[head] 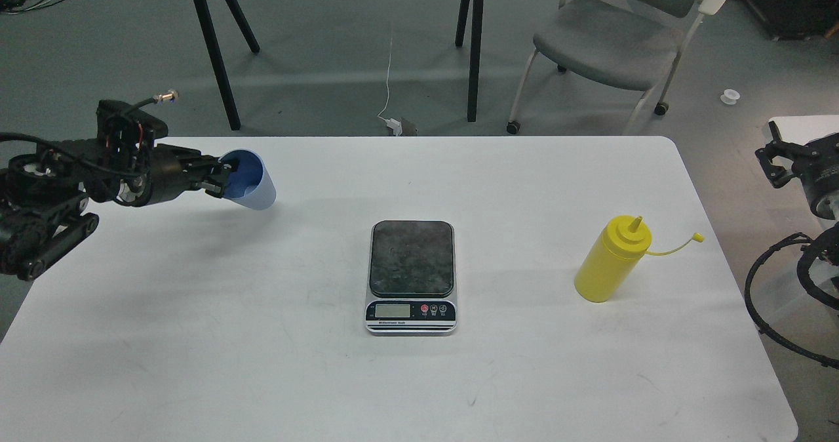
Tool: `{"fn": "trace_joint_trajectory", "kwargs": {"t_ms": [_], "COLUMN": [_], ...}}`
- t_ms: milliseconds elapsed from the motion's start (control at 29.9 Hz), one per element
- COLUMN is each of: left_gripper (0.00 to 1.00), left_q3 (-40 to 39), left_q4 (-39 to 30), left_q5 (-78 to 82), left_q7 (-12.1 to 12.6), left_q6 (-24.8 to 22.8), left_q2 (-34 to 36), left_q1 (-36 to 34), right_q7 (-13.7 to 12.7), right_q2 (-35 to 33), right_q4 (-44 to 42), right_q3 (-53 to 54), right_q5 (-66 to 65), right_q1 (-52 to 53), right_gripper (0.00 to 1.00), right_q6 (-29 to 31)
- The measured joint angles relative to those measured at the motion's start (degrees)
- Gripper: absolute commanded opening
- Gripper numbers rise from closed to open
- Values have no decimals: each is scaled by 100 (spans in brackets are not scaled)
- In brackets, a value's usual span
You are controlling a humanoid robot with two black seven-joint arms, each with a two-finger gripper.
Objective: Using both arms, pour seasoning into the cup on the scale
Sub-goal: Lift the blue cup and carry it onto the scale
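My left gripper is shut on the rim of the light-blue cup and holds it in the air above the table's left part, tilted with its mouth toward the arm. The scale lies at the table's middle with a bare dark plate. The yellow seasoning bottle stands upright to the right of the scale, its cap strap pointing right. My right gripper hangs beyond the table's right edge, well away from the bottle; its fingers cannot be told apart.
The white table ends near the bottom right corner. Behind it stand black table legs and a grey chair. Black cable loops of the right arm hang by the right edge.
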Motion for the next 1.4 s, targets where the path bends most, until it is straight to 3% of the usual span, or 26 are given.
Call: {"fn": "trace_joint_trajectory", "kwargs": {"t_ms": [167,267,568,1036,1103,1237,1404], "left_gripper": [5,5,6,11,21,61,80], "left_q3": [98,248,892,1143,1259,1346,1309], "left_q4": [-595,-681,-652,-560,-559,-551,-550], "left_q5": [33,61,65,72,60,12,-33], "left_q7": [-2,-2,-2,0,0,0,-1], "left_q6": [-843,-1078,-1142,-1146,-1145,-1139,-1100], "left_q2": [-361,-859,-1882,-2043,-2051,-2055,-2058], "left_q1": [-646,-828,-915,-834,-835,-852,-852], "right_q7": [0,0,0,0,0,0,-1], "right_q2": [-182,-283,-468,-546,-550,-596,-603], "right_q4": [19,23,200,275,276,271,272], "right_q3": [212,304,388,430,430,430,430], "right_q5": [6,7,7,7,7,7,7], "right_q1": [-220,-279,-409,-446,-446,-446,-452], "right_gripper": [100,99,99,100,100,99,100], "right_q6": [0,0,0,0,0,0,0]}}
